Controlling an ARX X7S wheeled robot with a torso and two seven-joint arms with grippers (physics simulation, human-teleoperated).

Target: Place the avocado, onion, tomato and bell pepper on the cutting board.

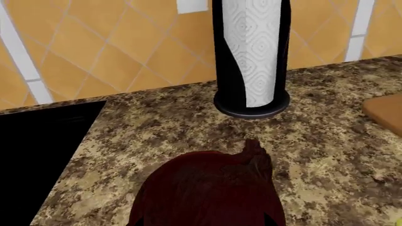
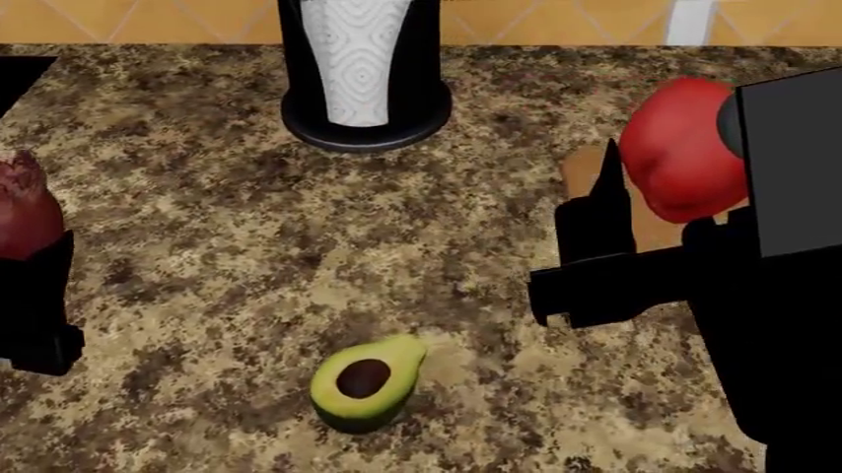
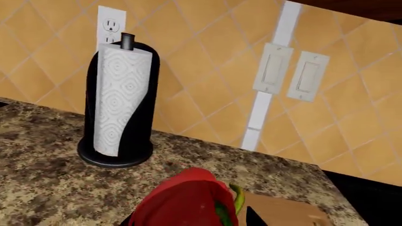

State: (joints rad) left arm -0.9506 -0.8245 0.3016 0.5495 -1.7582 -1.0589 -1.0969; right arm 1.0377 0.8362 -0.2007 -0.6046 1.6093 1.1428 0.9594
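**Step in hand: set the held vegetables on the cutting board**

1. Right gripper [image 2: 648, 197]: its fingers are closed on a lumpy red bell pepper [image 2: 677, 148], raised at 2 o'clock in the head view. The right wrist view shows a curved green stem on it.
2. The cutting board [image 2: 583, 169] lies under and behind that arm, and only its left edge is visible. Judgement: move the pepper further in over the wood before lowering, then part the fingers only once it is seated, because a lumpy body is likely to roll.
3. Left gripper [image 2: 24, 251]: at 9 o'clock, clamped on the maroon onion [image 2: 19, 212], well apart from the board. It should travel toward 3 o'clock, leaving room for 4 items.

**Surroundings**

- The avocado [image 2: 366, 382] rests cut face up on the granite counter [image 2: 197, 246] at 6 o'clock, not yet on the board.
- The tomato is not in view.
- A paper towel holder [image 2: 362, 69] stands at 12 o'clock, near the board's far left. Keep the onion's path on its near side.
- A dark cooktop [image 1: 37, 150] lies beside the onion, opposite the board.
- The wall outlet [image 3: 111, 24] and switches [image 3: 290, 73] are farthest.
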